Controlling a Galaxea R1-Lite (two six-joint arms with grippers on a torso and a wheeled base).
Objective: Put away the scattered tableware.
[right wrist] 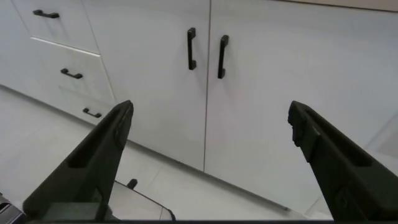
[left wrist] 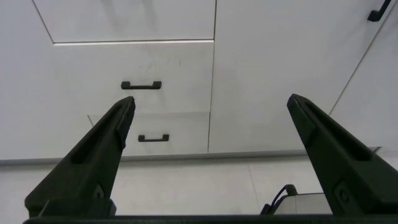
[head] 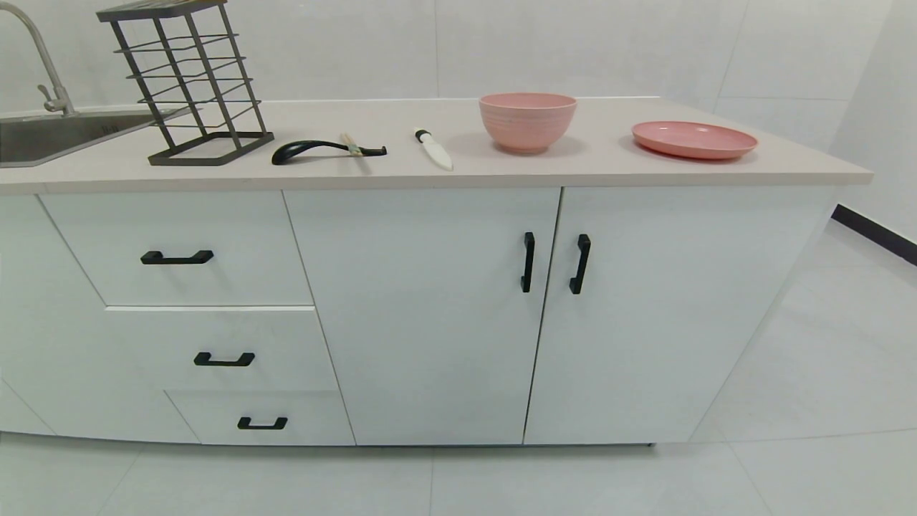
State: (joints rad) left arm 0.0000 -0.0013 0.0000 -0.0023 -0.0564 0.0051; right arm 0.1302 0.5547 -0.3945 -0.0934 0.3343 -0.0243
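Head view: the pink bowl (head: 528,120), pink plate (head: 693,138), black spoon (head: 315,149) and white knife (head: 433,148) are laid on the surface (head: 609,163), well above the left pincer (left wrist: 210,99) and right pincer (right wrist: 210,106), both gaping wide. Bowl and plate are judged light, stiff, slippery; rims are best gripped.

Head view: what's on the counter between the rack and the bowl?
In the head view, between the rack and the bowl: a black spoon, chopsticks across its handle, then a white knife nearest the bowl.
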